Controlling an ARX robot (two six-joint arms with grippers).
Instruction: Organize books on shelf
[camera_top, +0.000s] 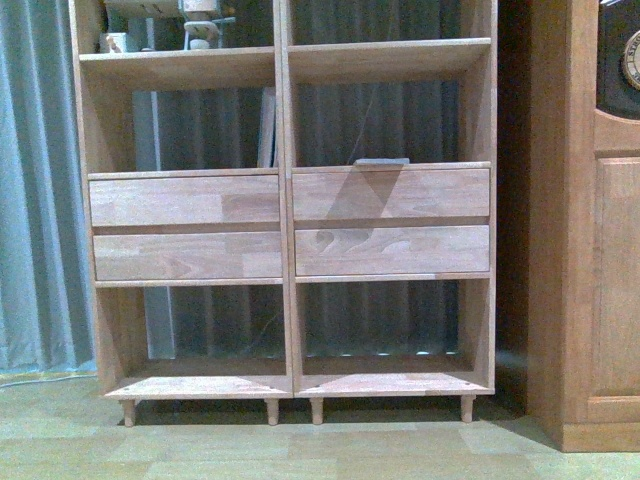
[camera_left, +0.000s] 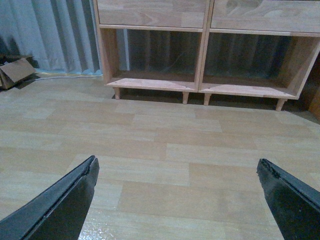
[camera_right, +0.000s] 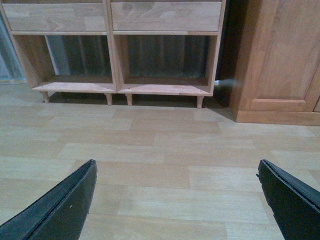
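The light-wood shelf (camera_top: 285, 230) fills the front view, with four drawer fronts and open compartments. A thin pale book (camera_top: 268, 128) stands upright against the centre divider in the left compartment above the drawers. A grey-teal book (camera_top: 382, 160) lies flat in the right compartment, with only its edge showing above the drawer. Neither gripper shows in the front view. My left gripper (camera_left: 177, 161) is open and empty above bare floor, well short of the shelf (camera_left: 202, 45). My right gripper (camera_right: 177, 162) is open and empty too, facing the shelf (camera_right: 107, 40).
A darker wooden cabinet (camera_top: 585, 250) with a clock stands right of the shelf and also shows in the right wrist view (camera_right: 280, 60). A grey curtain (camera_top: 35, 180) hangs at the left. Small objects (camera_top: 200, 25) sit on the upper left shelf. A cardboard box (camera_left: 15, 72) lies by the curtain.
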